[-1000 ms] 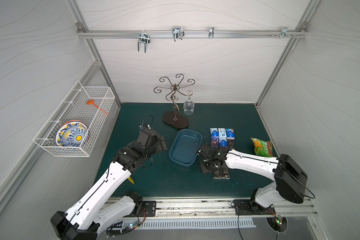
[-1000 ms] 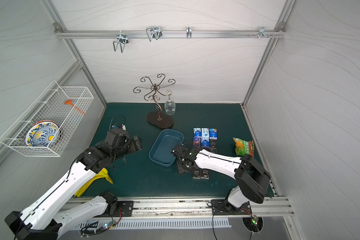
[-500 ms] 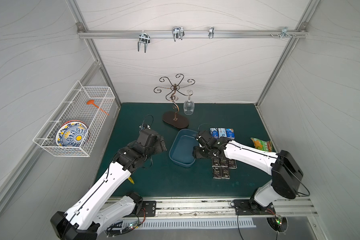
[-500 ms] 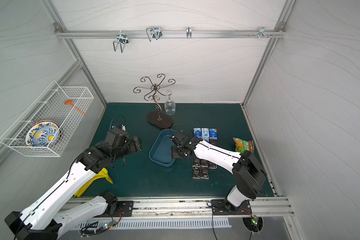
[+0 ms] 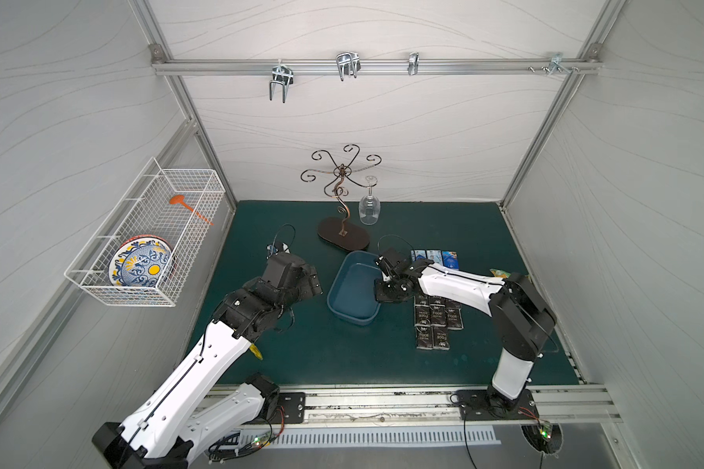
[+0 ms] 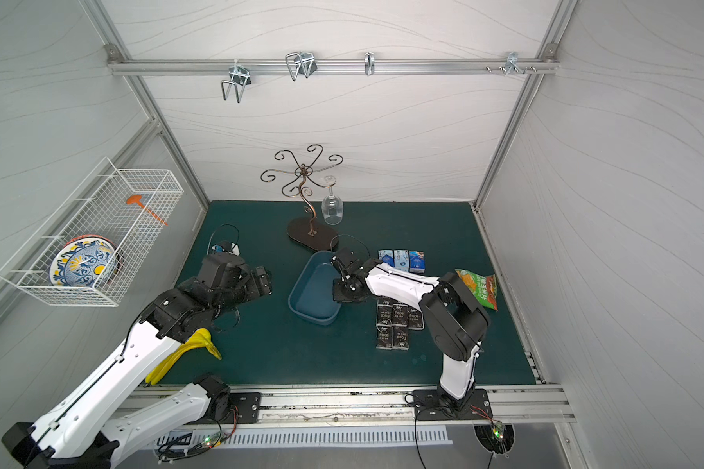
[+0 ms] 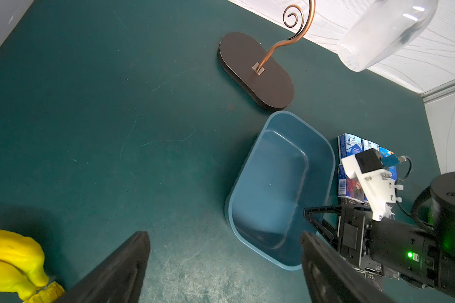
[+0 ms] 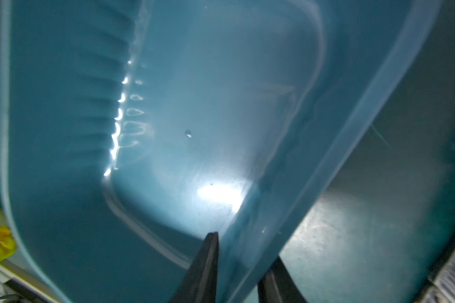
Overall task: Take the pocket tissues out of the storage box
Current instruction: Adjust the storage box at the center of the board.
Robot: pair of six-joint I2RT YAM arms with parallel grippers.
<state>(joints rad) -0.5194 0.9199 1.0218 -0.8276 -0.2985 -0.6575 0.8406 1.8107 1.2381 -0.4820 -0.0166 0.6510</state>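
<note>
My right gripper (image 8: pixel 244 246) is nearly closed and pinches the thin side wall of the storage box (image 5: pixel 352 290). One of my fingers (image 8: pixel 205 262) is inside the box and the other is outside. In the box I see only its bare blue floor. The pocket tissues (image 5: pixel 435 320) lie on the green mat (image 5: pixel 301 357) just beside the box, black packs in rows, with three blue packs (image 6: pixel 401 260) behind them. My left gripper (image 7: pixel 222 236) is spread wide and holds nothing, above the mat on the box's other side. On the wall, a white wire basket (image 5: pixel 139 221) holds a painted plate (image 5: pixel 141 268) and an orange spoon-like thing (image 5: pixel 177 199).
</note>
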